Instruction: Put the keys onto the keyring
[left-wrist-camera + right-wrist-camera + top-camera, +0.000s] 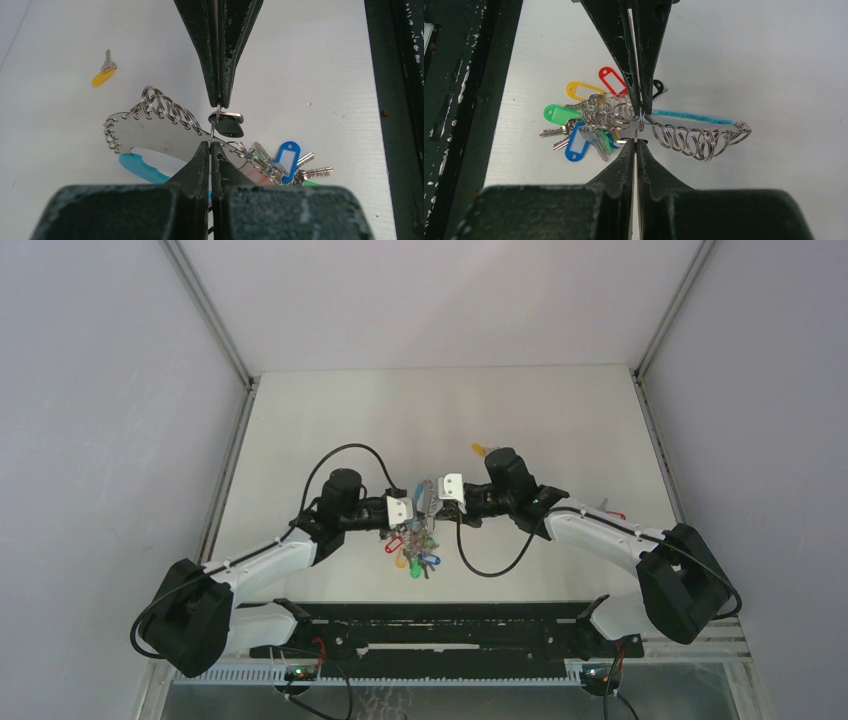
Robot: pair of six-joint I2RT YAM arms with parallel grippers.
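The left arm is reaching in from the left toward the middle of the white tabletop [330, 410]. Its left claw [210, 145] is clenched, the two fingers pressing flat together with no gap, and it is gripping the keyring [150, 131] at the run of wire loops along its metal edge. The keyring is held up above the middle of the tabletop, directly between the two claws. Its light-blue band [142, 169] is showing beneath the metal part. Its bunch of tags is fanning out on the near side: a green tag [556, 114], a yellow tag [581, 91], a red tag [611, 80] and a blue tag [574, 147], with silver key blades poking out among them.

Just beside the left claw's tips, a black-tagged key [229, 126] is hanging from a thin wire ring that is spanning the small gap between the two claws. The right claw [635, 142] is pointing straight at the left one, tip nearly touching tip. It is clenched too, and it is pinching that thin ring, as far as the wrist views show.

Further right and toward the back, a yellow-tagged key [102, 74] is lying alone on the tabletop, well apart from the keyring.
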